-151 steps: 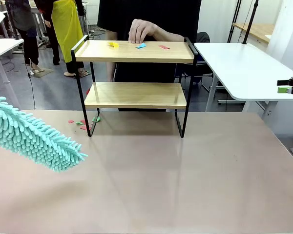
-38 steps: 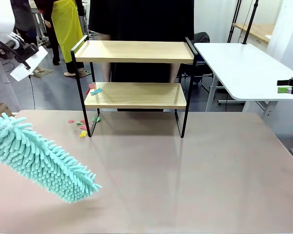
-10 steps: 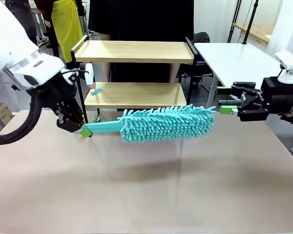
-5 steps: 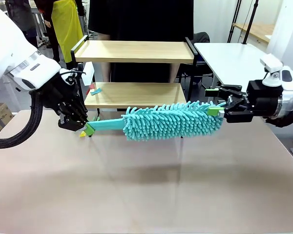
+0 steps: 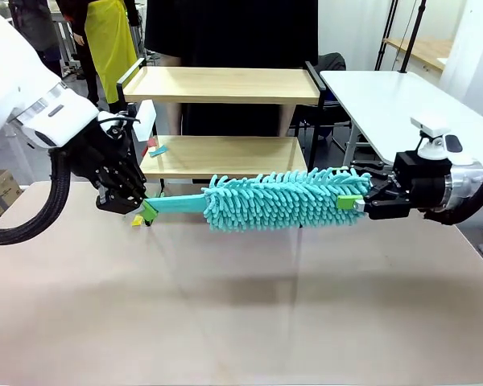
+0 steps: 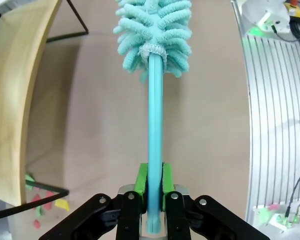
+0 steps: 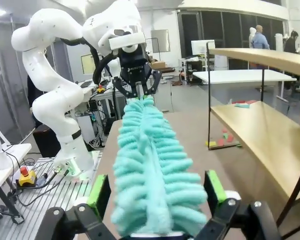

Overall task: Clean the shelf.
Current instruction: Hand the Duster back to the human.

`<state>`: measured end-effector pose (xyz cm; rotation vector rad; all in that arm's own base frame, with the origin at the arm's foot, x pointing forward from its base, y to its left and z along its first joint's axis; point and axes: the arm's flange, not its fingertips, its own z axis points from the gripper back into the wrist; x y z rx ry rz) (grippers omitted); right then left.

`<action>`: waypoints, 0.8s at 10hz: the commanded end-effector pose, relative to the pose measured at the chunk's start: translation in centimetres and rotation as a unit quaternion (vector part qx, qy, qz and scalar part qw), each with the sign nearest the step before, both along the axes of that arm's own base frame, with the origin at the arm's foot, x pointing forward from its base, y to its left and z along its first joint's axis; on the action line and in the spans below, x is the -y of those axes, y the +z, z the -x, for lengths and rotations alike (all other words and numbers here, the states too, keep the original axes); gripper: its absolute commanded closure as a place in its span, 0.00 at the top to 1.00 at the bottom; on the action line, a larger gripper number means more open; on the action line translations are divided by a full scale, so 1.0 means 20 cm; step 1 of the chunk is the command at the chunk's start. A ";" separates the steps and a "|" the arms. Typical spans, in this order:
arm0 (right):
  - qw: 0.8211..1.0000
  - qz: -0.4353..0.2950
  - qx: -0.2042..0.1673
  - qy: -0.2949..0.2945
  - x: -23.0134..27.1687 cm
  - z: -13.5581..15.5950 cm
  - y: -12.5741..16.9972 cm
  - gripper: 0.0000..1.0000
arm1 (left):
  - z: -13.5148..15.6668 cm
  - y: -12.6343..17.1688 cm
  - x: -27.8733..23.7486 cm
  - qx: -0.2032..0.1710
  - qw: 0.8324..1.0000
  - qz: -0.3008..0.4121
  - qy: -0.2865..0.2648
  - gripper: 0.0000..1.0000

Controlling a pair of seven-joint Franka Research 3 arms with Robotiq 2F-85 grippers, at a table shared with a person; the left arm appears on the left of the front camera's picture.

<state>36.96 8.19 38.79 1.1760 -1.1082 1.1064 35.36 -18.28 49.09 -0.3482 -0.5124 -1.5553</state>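
1. Task status: the top board of the shelf (image 5: 221, 84) appears bare. A small blue scrap (image 5: 158, 150) lies at the left end of the lower board, so cleaning is judged incomplete.
2. Further coloured scraps (image 5: 137, 219) lie on the bench (image 5: 241, 322) beside the shelf's front left leg, centre left of the front view.
3. Shelf location: upper centre of the front view, standing at the far edge of the bench, in front of a person in dark clothing (image 5: 233, 32).
4. Left gripper (image 5: 142, 211): centre left of the front view, pressed together on the flat handle of the teal duster (image 5: 286, 199). The left wrist view shows the gripper (image 6: 155, 186) with its green pads clamping the handle of the duster (image 6: 155, 30) on both sides.
5. Right gripper (image 5: 361, 201): centre right of the front view, spread wide, its fingers flanking the fluffy tip of the duster. In the right wrist view the gripper (image 7: 157, 197) has a pad on each side of the duster head (image 7: 147, 165); contact cannot be confirmed.
6. Relative position: the duster lies horizontal, just in front of the shelf and slightly below its lower board. Both grippers are near the shelf, neither touching it.
7. Remaining work, as judged: sweep the lower board.
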 end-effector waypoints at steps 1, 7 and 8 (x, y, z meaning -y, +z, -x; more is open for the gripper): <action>1.000 0.008 -0.018 0.012 -0.01 -0.04 0.01 1.00 | 0.02 -0.02 0.00 0.018 1.000 0.016 -0.020 0.14; 0.999 0.006 -0.042 0.026 -0.02 -0.04 -0.03 0.40 | 0.00 0.00 0.00 0.004 1.000 0.000 -0.006 0.14; 0.998 0.015 -0.043 0.034 -0.02 -0.04 -0.03 0.00 | 0.00 0.00 0.00 0.004 1.000 0.000 -0.006 0.14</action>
